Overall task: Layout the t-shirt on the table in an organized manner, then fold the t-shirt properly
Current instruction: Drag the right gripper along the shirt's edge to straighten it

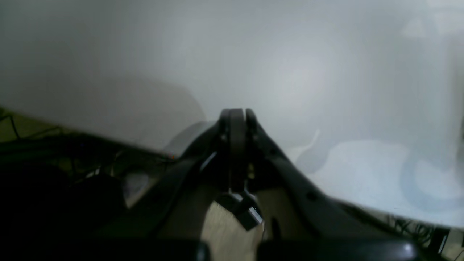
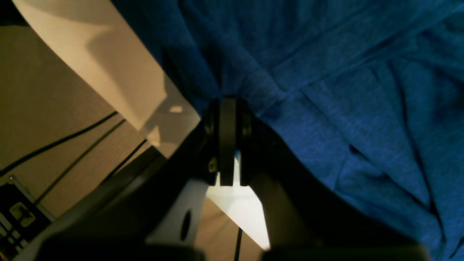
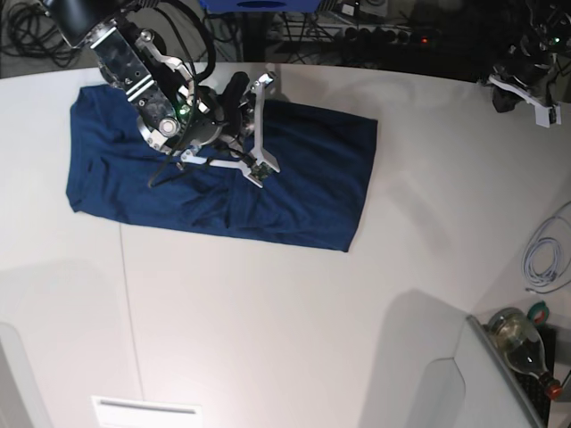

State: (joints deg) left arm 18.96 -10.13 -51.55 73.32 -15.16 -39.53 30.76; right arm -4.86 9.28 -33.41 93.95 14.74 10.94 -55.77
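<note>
Fingers (image 2: 227,145) of right gripper (image 2: 227,105) pinched shut on navy t-shirt (image 3: 294,178) at its far edge, shirt spread flat across far-left part of white table (image 3: 294,339), left gripper (image 1: 237,116) closed, nothing held, well right of t-shirt.

Dark cable clutter (image 3: 357,27) at 12 o'clock; white cable (image 3: 544,254) at 3; bottle (image 3: 522,343) at 5.

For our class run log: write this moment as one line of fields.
shirt: spread on table, creased | right claw: shut on shirt's far edge | left claw: shut, empty, away from shirt
</note>
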